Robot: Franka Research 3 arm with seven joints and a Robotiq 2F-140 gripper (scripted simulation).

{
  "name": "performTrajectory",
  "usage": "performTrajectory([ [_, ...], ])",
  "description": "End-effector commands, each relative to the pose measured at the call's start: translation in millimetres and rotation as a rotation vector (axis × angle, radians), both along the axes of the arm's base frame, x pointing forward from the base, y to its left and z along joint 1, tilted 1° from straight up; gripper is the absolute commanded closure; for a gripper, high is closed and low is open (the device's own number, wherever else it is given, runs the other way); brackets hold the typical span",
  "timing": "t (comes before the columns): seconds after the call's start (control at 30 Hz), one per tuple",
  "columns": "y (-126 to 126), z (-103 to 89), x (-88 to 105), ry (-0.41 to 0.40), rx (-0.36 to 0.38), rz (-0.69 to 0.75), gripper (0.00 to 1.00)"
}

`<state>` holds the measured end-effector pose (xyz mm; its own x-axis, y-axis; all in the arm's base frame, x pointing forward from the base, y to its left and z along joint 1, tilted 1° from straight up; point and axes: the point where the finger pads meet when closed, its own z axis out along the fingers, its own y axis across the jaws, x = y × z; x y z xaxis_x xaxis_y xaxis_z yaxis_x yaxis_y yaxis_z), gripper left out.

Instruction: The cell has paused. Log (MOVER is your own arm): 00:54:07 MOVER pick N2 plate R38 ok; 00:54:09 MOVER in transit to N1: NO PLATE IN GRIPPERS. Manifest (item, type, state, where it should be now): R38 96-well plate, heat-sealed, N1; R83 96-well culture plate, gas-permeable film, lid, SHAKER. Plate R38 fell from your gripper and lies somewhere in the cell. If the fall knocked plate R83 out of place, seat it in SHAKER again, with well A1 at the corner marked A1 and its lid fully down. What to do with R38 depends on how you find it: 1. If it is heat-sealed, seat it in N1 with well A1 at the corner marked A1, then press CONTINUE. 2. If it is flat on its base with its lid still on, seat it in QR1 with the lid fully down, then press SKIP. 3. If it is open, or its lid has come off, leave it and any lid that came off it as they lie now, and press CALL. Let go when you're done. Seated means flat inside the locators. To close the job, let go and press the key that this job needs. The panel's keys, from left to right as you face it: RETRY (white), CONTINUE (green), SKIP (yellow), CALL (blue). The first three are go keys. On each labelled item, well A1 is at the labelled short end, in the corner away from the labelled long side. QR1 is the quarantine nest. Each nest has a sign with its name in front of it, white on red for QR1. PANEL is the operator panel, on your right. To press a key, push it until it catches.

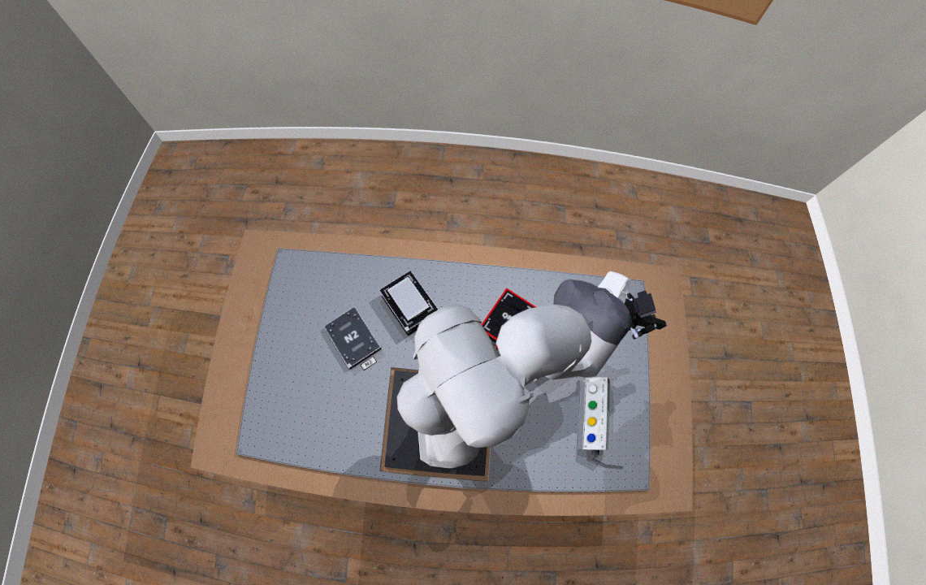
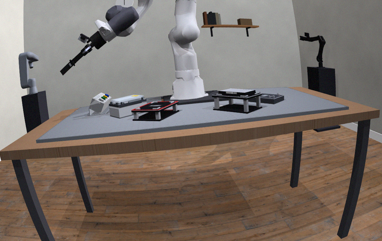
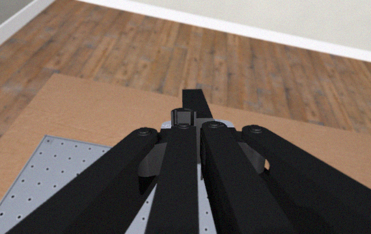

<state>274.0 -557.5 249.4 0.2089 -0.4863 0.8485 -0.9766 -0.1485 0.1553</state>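
My gripper (image 1: 659, 324) (image 2: 63, 71) (image 3: 191, 105) is shut and empty, high above the table's right end. A white-topped plate (image 1: 407, 298) (image 2: 236, 91) lies on the tall black nest (image 2: 245, 105); whether it is sealed or lidded I cannot tell. Nest N2 (image 1: 356, 342) (image 2: 272, 98) holds no plate. Red-rimmed QR1 (image 1: 496, 307) (image 2: 173, 102) is partly behind the arm in the top view and looks empty in the exterior view. There, a clear-topped plate (image 2: 128, 100) sits on a white block (image 2: 120, 111), which the arm hides from above. The panel (image 1: 603, 414) (image 2: 98, 98) shows its four keys.
My arm's base (image 2: 188, 85) stands on a dark plate (image 1: 397, 436) at the table's rear middle. A cable (image 1: 608, 463) runs from the panel. Beyond the table are a grey arm (image 2: 23, 71), a black arm (image 2: 321, 48) and a wall shelf (image 2: 231, 26).
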Motion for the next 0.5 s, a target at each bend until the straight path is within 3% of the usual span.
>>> performTrajectory([
  [0.0,16.4,-12.7,-12.4,-0.052,0.055,0.016,0.9],
  [0.07,22.5,-18.2,-25.0,-0.053,0.077,0.011,0.9],
  [0.13,22.5,-18.2,-25.0,-0.053,0.077,0.011,0.9],
  [0.47,57.4,-43.0,-83.1,-0.065,0.19,-0.027,0.9],
])
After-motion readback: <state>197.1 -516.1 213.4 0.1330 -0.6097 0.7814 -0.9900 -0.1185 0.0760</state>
